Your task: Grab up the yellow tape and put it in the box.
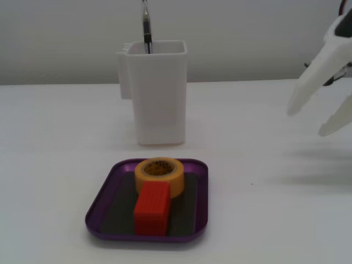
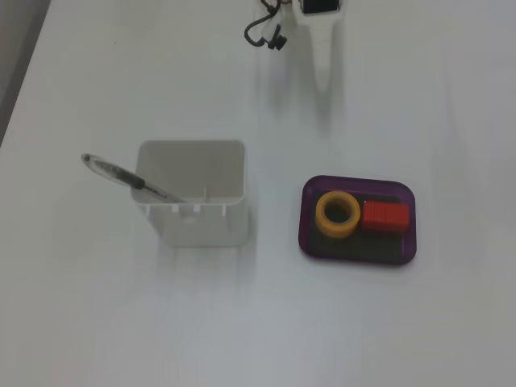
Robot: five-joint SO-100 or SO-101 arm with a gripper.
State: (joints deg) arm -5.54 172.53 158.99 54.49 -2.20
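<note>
The yellow tape point(image 1: 160, 175) lies flat inside the purple box point(image 1: 110, 190), at its back, touching a red block point(image 1: 152, 208) in front of it. In the other fixed view the tape point(image 2: 338, 215) sits in the left half of the box point(image 2: 359, 253), with the red block point(image 2: 385, 216) to its right. My white gripper point(image 1: 308, 122) hangs in the air at the far right, well away from the box, its jaws apart and empty. From above, the gripper point(image 2: 322, 81) is near the top edge, beyond the box.
A tall white container point(image 1: 158, 91) with a pen point(image 1: 146, 27) in it stands behind the box; from above, the container point(image 2: 193, 193) is left of the box. A black cable point(image 2: 266, 34) hangs beside my gripper.
</note>
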